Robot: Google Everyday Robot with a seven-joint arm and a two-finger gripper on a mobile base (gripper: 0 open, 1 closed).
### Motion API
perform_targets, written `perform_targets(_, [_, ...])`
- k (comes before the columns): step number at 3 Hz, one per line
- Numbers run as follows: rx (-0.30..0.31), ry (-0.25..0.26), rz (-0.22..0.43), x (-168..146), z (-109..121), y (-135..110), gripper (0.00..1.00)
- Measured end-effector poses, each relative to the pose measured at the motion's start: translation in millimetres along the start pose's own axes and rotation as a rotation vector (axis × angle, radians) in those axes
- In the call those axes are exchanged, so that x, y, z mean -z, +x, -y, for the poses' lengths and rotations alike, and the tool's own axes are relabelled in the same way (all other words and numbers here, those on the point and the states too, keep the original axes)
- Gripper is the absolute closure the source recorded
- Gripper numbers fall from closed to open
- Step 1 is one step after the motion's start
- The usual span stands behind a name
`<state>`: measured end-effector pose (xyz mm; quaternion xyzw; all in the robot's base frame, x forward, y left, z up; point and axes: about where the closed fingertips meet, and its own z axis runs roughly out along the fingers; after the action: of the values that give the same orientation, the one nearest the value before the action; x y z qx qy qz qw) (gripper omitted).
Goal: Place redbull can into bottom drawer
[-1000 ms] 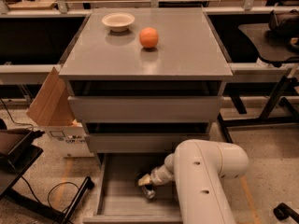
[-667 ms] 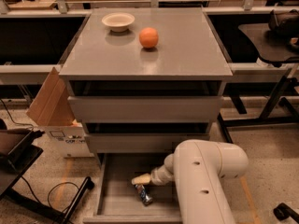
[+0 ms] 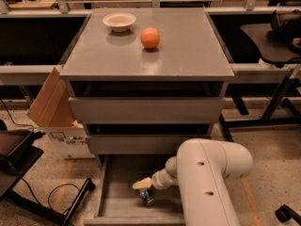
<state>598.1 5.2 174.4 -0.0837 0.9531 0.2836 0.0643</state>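
The bottom drawer (image 3: 113, 192) is pulled out at the foot of the grey cabinet. The redbull can (image 3: 147, 198), blue and silver, is inside it near the middle of the drawer floor, and it looks tilted or lying down. My gripper (image 3: 140, 185) reaches into the drawer from the right on the white arm (image 3: 207, 173). It sits just above and slightly left of the can. I cannot tell whether it still touches the can.
An orange (image 3: 150, 37) and a shallow cream bowl (image 3: 119, 21) sit on the cabinet top (image 3: 188, 55). The two upper drawers (image 3: 146, 109) stand slightly ajar. A cardboard box (image 3: 49, 107) stands left of the cabinet. A black frame and cables lie at the lower left.
My gripper has shifted a little left inside the drawer. The can has moved slightly left and lower with it and now sits below the gripper.
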Motion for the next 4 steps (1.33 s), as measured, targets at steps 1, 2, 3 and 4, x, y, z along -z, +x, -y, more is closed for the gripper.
perform_targets(1, [0.065,0.043,-0.062,22,-17,23,0.00])
perform_targets(2, [0.128,0.101,-0.125,58,-45,43,0.00])
perform_targets(3, [0.172,0.166,-0.123,107,-73,47,0.00])
perform_targets(4, [0.154,0.224,0.019,188,-98,50,0.00])
